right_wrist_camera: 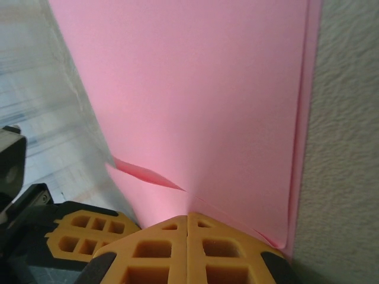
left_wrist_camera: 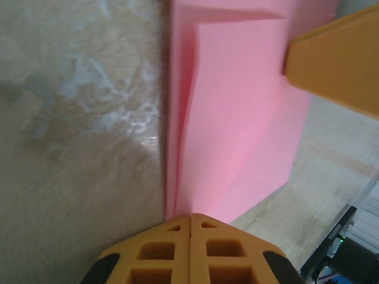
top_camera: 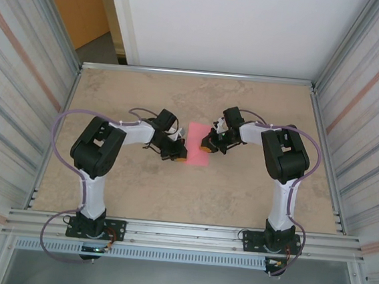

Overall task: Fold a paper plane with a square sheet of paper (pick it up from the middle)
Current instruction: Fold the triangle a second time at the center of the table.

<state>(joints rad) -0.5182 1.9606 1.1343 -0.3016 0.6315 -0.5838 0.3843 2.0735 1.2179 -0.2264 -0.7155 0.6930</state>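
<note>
Since the pink paper (top_camera: 198,147) looked light, limp and easily creased, the left gripper (left_wrist_camera: 189,218) and right gripper (right_wrist_camera: 188,214) each touched it with closed fingers, the left at its edge and the right on its face.

Both arms reached inward from the near edge, each rising to a raised elbow and then running its forearm toward the middle. The left arm (top_camera: 98,150) stretched rightward and the right arm (top_camera: 283,154) mirrored it leftward. Their wrists tipped down so the two ends nearly met. The left gripper (top_camera: 178,153) sat slightly nearer than the right gripper (top_camera: 207,144). The two faced each other, close but apart. On each wrist view the orange fingers (left_wrist_camera: 172,248) lay pressed flat together, no gap between them, the left pair at the paper's edge and the right pair on its face.
</note>
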